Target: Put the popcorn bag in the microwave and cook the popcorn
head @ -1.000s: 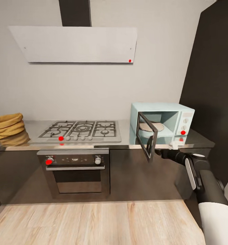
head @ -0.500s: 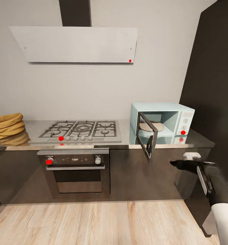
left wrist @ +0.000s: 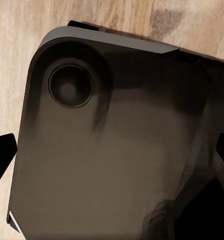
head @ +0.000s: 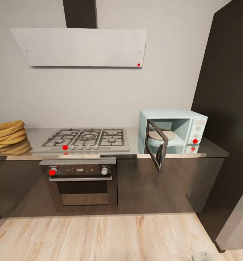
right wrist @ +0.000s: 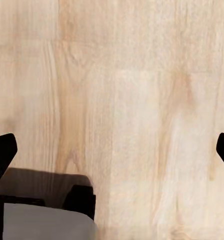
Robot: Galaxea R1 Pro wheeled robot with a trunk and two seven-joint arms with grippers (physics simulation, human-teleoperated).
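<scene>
The popcorn bag [head: 8, 132], a tan wrinkled sack with a rolled rim, stands at the far left of the grey countertop [head: 133, 144]. At the right end sits the mint microwave [head: 199, 123]. Its dark glass door [head: 156, 145] is swung open toward me, and a round plate lies inside. In the left wrist view my left gripper [left wrist: 112, 157] is open, its black fingertips [left wrist: 2, 159] wide apart over a dark rounded part of my own base. My right gripper [right wrist: 112, 152] is open too and points down at the wooden floor [right wrist: 137, 95].
A gas hob [head: 86, 139] lies between the bag and the microwave, with a steel built-in oven [head: 81, 181] below it and a hood [head: 79, 47] above. A tall dark cabinet [head: 226, 101] closes the right side. Wooden floor [head: 99, 235] runs along the cabinet fronts.
My right arm, which was at the open microwave door's edge a second ago, has pulled back, dropped and left the head view. The door stays open.
</scene>
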